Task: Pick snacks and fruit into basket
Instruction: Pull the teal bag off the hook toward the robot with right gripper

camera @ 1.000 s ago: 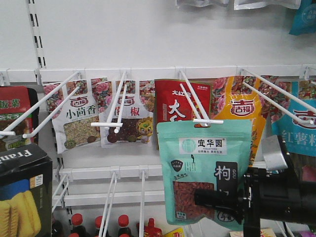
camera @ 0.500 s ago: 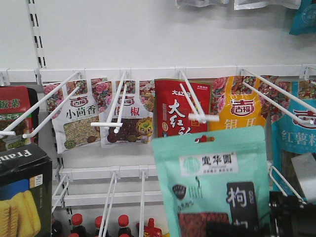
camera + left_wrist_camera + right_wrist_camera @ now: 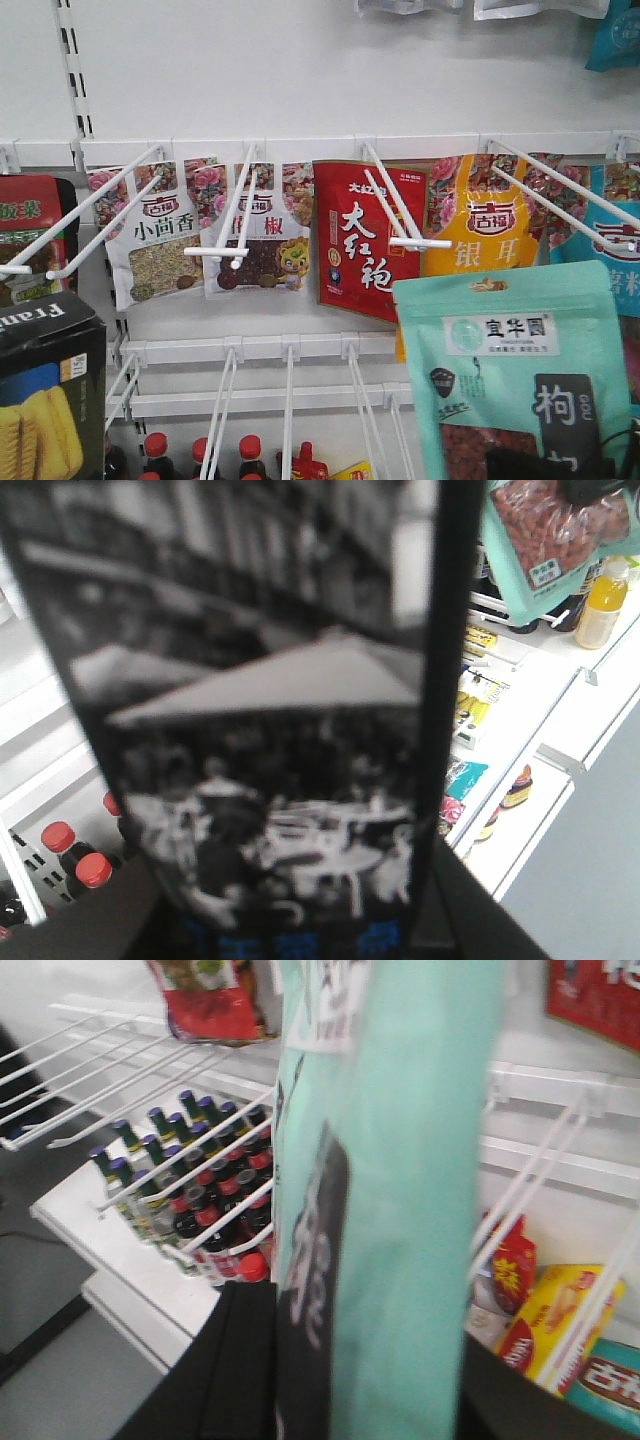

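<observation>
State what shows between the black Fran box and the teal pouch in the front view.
Front view: between the Fran box and the teal pouch are white wire hooks and, lower, red-capped bottles.

Black Fran box [image 3: 45, 400], yellow biscuits pictured, is showing upright at lower left; teal pouch [image 3: 515, 370], red-berry window, black label, is facing front, lower right.

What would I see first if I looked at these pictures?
The big teal pouch with red berries, close up at the lower right of the front view. Then the bright red pouch hanging mid-shelf, and the black box with yellow biscuits at the lower left.
</observation>
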Motion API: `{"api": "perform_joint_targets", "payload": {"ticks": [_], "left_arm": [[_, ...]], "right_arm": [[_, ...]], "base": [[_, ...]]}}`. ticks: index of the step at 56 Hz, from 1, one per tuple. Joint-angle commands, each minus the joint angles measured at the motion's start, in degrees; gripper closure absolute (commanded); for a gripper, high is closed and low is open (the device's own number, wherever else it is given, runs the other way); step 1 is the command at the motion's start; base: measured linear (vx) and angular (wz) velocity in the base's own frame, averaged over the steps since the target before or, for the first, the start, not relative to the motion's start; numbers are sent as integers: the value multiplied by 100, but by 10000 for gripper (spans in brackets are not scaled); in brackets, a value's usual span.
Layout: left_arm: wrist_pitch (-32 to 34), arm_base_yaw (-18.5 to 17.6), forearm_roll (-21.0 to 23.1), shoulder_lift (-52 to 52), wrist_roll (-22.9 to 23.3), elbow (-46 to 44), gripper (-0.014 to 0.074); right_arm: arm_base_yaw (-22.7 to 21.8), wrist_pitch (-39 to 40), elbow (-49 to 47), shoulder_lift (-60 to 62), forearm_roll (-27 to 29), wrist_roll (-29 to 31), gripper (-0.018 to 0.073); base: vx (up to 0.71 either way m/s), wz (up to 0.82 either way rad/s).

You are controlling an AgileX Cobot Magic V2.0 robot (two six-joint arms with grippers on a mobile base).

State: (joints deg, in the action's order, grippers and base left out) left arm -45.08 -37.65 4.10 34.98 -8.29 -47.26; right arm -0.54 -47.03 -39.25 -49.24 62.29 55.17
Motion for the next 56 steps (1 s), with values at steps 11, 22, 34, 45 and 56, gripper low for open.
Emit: {"api": "perform_joint_targets", "payload": {"ticks": [11,22,34,45,56], "left_arm": [[521,5,29,9,3,-230,604],[521,5,29,9,3,-230,604],[521,5,29,9,3,-230,604],[521,5,29,9,3,-230,604],[521,5,29,9,3,-230,604]], "right_arm": [[-6,710,-166,699,-2531,-2658,568],[587,875,-166,1001,-4419,-3953,568],[1679,1233,-166,1326,-6002,-5464,568],[2413,1415,-166,1480,-7110,-6290,568],[2840,1637,-183,1559,-7255,-6435,568]], "base": [[0,0],[0,0],[0,0],[0,0],[0,0]]}}
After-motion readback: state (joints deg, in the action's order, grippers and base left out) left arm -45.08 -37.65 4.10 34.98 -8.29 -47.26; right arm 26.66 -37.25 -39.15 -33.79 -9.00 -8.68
